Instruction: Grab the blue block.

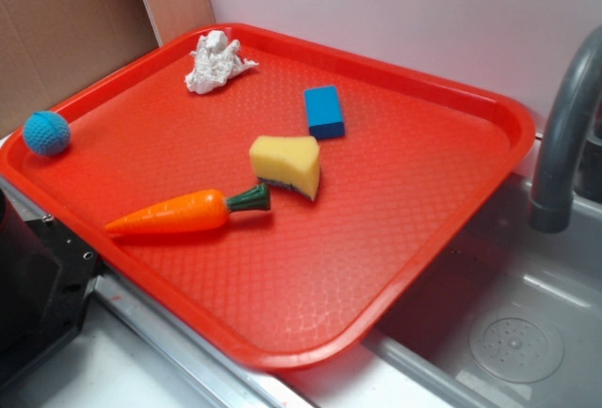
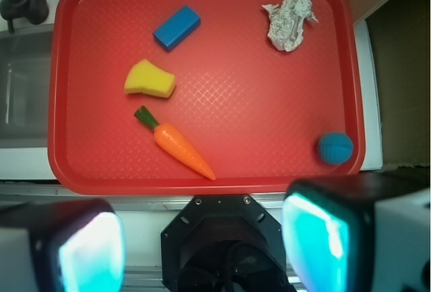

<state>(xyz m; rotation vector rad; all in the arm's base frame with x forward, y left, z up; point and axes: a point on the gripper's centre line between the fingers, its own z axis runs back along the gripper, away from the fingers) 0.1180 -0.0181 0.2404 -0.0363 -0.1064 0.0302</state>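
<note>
We read the wrist view left to right. The hand [image 2: 202,245] sits at the bottom edge, pads wide apart w/ nothing between them, so it is open and empty; it hangs outside the near rim of the red tray [image 2: 269,137], well apart from every object. Leftmost on the tray are the yellow sponge wedge [image 2: 149,80] and, just above it twd the far rim, the blue block [image 2: 177,27], lying flat and skewed to the tray edges. Risk 1: the sponge is near the block on the approach side; a low or direct path could clip it, or one finger could land on it and shove both. Risk 2: the block's skew means the jaws need a wrist rotation to close across the short faces; w/o it we expect a corner pinch and the block twisting out. Next comes the toy carrot [image 2: 177,144], mid-tray, between the hand and the block; a low traverse may knock it. Further right lie the crumpled paper [image 2: 288,21] and the knitted ball [image 2: 335,148], both well apart from the target. Risk 3: the ball is also blue, so colour-only targeting could pick the wrong item. The tray rests on a tabletop [image 1: 141,370] beside a sink [image 1: 508,333]; hard downward contact may slide it.
</note>
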